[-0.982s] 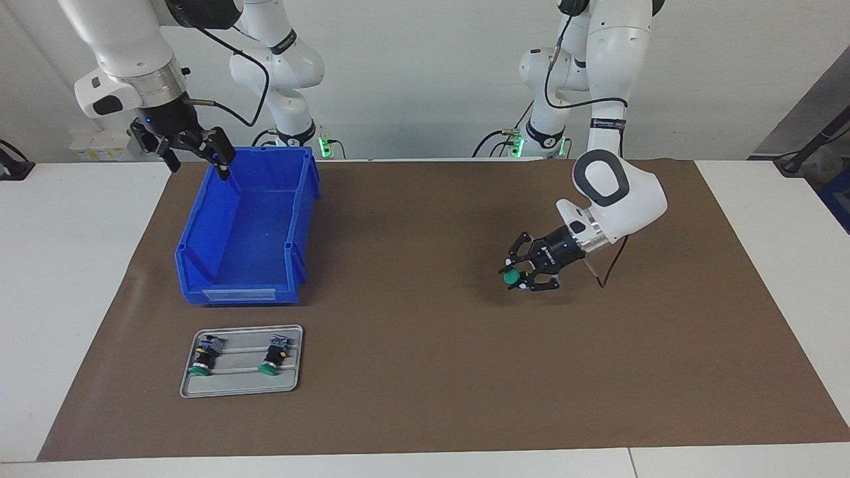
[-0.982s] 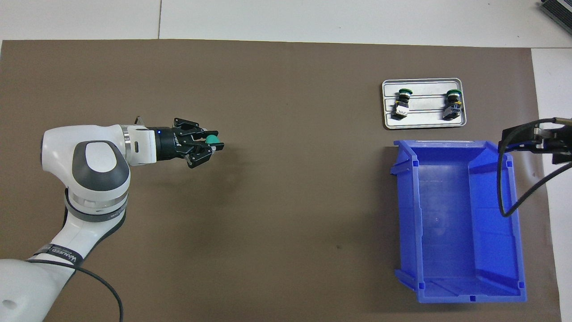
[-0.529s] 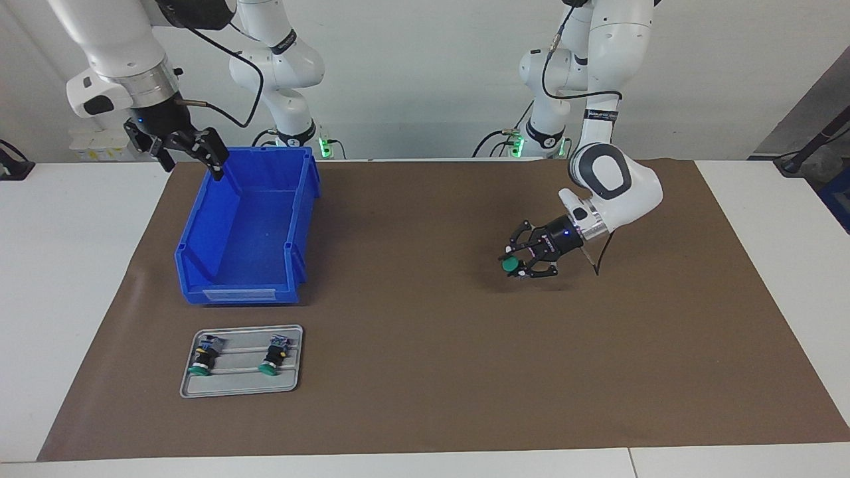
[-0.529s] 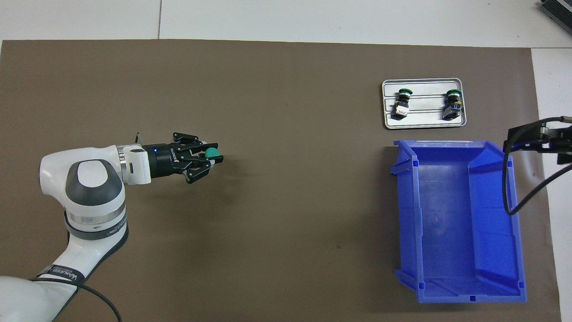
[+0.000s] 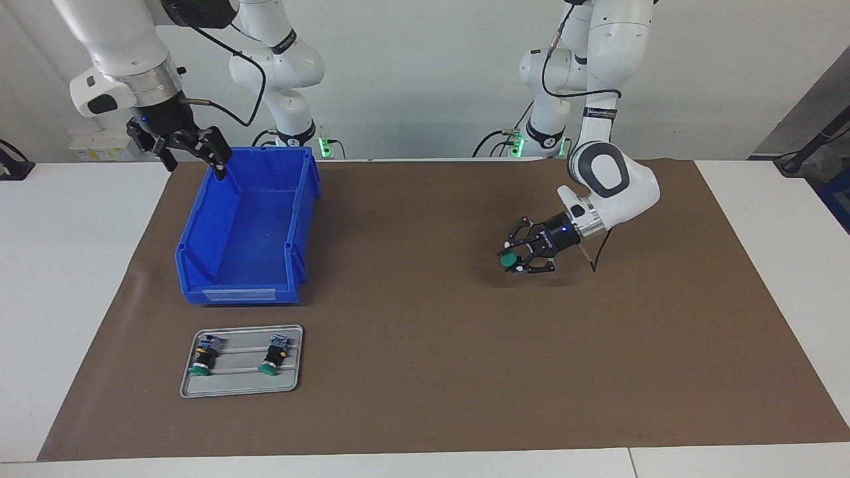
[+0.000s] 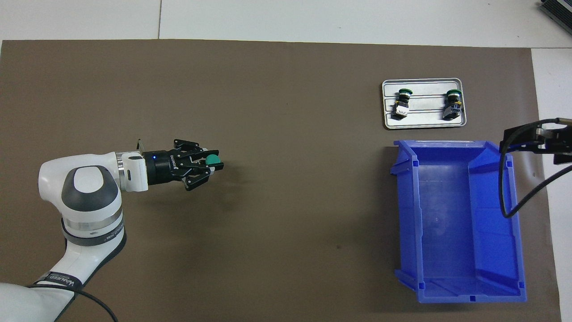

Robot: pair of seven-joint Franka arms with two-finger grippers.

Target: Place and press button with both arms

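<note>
Green cap of the button (image 5: 509, 261) peeks out between the fingers of my left gripper (image 5: 514, 259), which pinches it low over the brown mat (image 5: 425, 372), toward my left arm's end of the table. From across the table I can see that gripper hanging just above its own shadow, tilted down at the mat; from overhead the same gripper (image 6: 210, 162) only looks laid flat along the mat, and its height is lost. My right gripper (image 5: 196, 151) shows whole in the facing view, fingers spread and holding nothing, raised over the end of the blue bin (image 5: 247, 226) nearest the tray. Overhead, only its black edge (image 6: 534, 138) enters at the border, and its fingers cannot be read there. Looking straight down, the blue bin's floor is bare. Beside the bin, farther from me, the grey tray (image 6: 423, 123) holds two more buttons (image 6: 402, 102) (image 6: 452, 103) lying on their sides, well apart, green caps pointing away from me.
</note>
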